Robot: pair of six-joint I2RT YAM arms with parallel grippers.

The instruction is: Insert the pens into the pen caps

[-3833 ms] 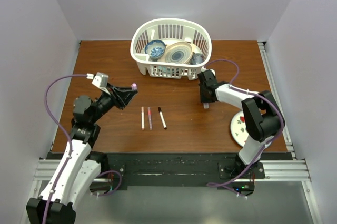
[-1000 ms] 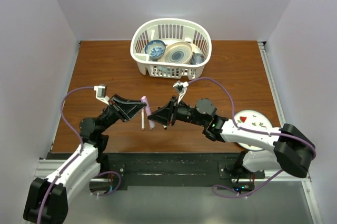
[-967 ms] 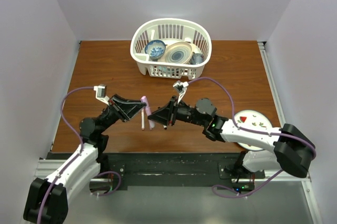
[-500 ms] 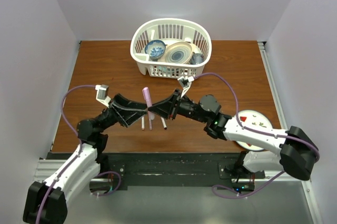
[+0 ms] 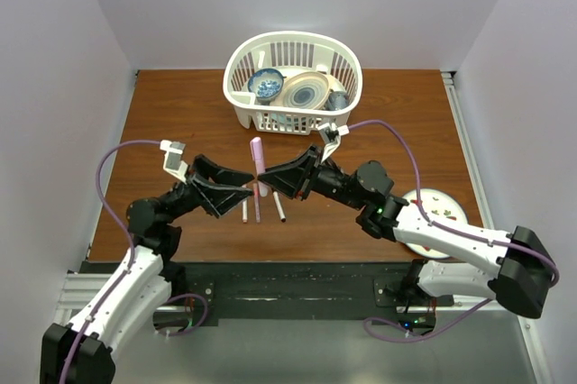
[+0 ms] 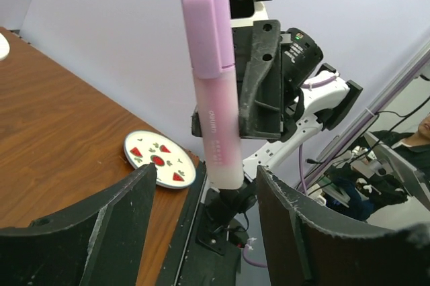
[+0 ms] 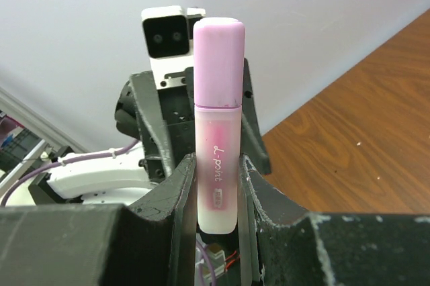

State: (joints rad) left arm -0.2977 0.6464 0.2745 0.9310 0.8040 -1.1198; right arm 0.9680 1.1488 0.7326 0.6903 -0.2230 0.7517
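My right gripper point(image 5: 264, 177) point(image 7: 218, 165) is shut on the lilac-pink highlighter point(image 5: 258, 153) point(image 7: 218, 165) and holds it upright above the table. A lilac cap point(image 7: 218, 64) point(image 6: 207, 31) sits on the highlighter's top end. My left gripper point(image 5: 249, 183) point(image 6: 207, 172) faces it with its jaws wide open on either side of the highlighter's point(image 6: 216, 131) lower end, not touching it. Three slim pens lie side by side on the table below: white with red end point(image 5: 244, 212), dark pink-maroon point(image 5: 257, 206), white with black end point(image 5: 279, 207). The small loose caps are out of view.
A white basket point(image 5: 242, 86) holding bowls and a plate stands at the back centre. A round plate with a watermelon pattern point(image 5: 435, 213) point(image 6: 158, 165) lies at the table's front right, partly under my right arm.
The highlighter has passed from my left gripper to my right one. The left jaws have opened. Both grippers have moved up, and the highlighter now stands more upright.
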